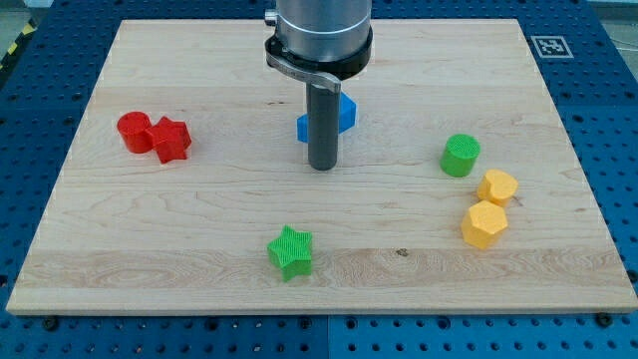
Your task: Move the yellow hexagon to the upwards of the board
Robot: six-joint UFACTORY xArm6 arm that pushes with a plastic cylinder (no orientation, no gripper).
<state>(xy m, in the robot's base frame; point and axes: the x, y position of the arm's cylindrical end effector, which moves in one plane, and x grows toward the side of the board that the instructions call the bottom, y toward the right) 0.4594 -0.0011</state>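
Partly behind my tip [322,166] (shapes unclear): two blue blocks [345,115]

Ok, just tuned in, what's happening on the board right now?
My tip sits near the board's middle, just in front of two blue blocks that the rod partly hides. It touches no yellow block. Two yellow blocks lie at the view's right: one just below-right of the green cylinder, the other below it. The red pair and green star sit apart.

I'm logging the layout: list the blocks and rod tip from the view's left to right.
Red cylinder → red star → green star → my tip → green cylinder. The blue blocks and both yellow blocks overlap in order, so I omit them.
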